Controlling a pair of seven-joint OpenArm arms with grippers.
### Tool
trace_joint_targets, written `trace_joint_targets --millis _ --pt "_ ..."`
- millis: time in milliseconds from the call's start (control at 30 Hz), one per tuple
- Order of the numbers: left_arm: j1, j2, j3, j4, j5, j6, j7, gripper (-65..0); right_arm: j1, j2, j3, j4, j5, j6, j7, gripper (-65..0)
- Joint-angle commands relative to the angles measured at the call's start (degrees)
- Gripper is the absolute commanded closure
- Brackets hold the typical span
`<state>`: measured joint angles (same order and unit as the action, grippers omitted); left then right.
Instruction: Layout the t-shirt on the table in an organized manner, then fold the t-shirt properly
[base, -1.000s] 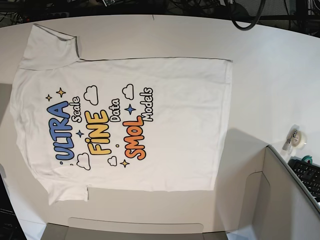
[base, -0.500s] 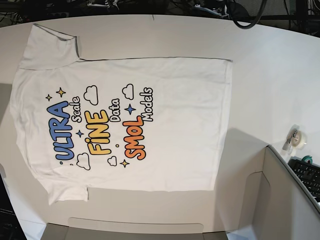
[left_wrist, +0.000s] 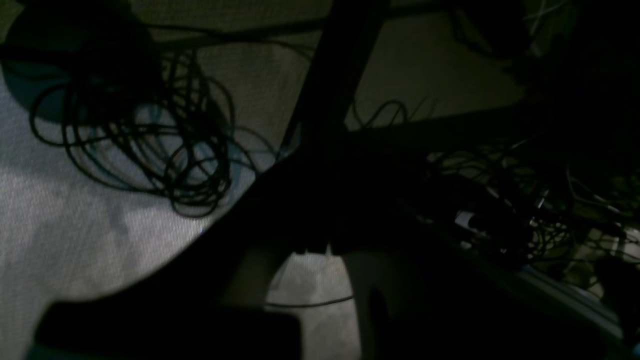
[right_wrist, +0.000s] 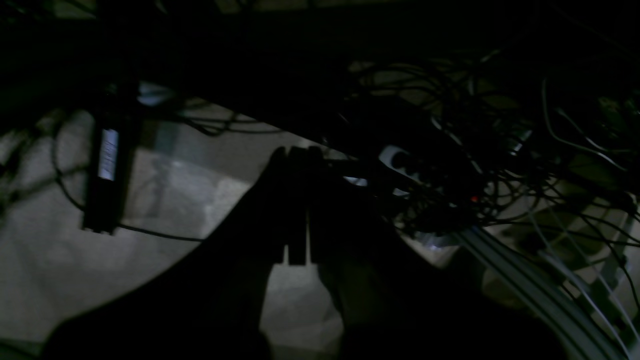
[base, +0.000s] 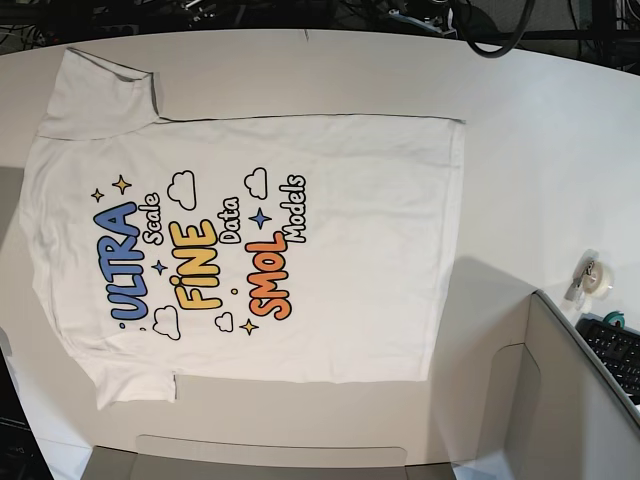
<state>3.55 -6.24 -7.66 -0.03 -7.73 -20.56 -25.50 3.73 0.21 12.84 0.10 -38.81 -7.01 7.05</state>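
Base view: t-shirt (base: 250, 250) lies flat, print up, on the left and middle of the white table (base: 540, 150); collar end toward the left edge of the frame, hem toward the right. Roll of tape (base: 597, 277) at right, well apart from the shirt, near a keyboard (base: 618, 352) at lower right.

Left wrist view: dark. Left gripper (left_wrist: 325, 250) at lower centre, jaws closed together, holding nothing; coiled cables (left_wrist: 145, 130) on the floor at upper left.

Right wrist view: dark. Right gripper (right_wrist: 297, 210) at centre, fingers pressed together, empty; tangled wires (right_wrist: 500, 165) at right.
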Motion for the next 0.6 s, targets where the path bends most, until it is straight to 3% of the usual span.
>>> trace_joint_targets --millis 0,300,567 --pt "0.18 -0.22 -0.12 0.03 0.03 -0.23 -0.66 0.0 0.1 -0.6 0.04 -0.1 -0.01 -0.16 -1.2 0.0" --pt "-0.87 -0.05 0.06 0.03 0.21 -0.23 -0.66 0.0 0.63 -4.56 0.04 -0.1 -0.01 -0.16 -1.82 0.0" --pt "-1.13 0.75 0.14 0.03 0.3 -0.23 -0.75 0.0 0.45 -4.74 0.04 -0.1 -0.01 -0.16 -2.08 0.0"
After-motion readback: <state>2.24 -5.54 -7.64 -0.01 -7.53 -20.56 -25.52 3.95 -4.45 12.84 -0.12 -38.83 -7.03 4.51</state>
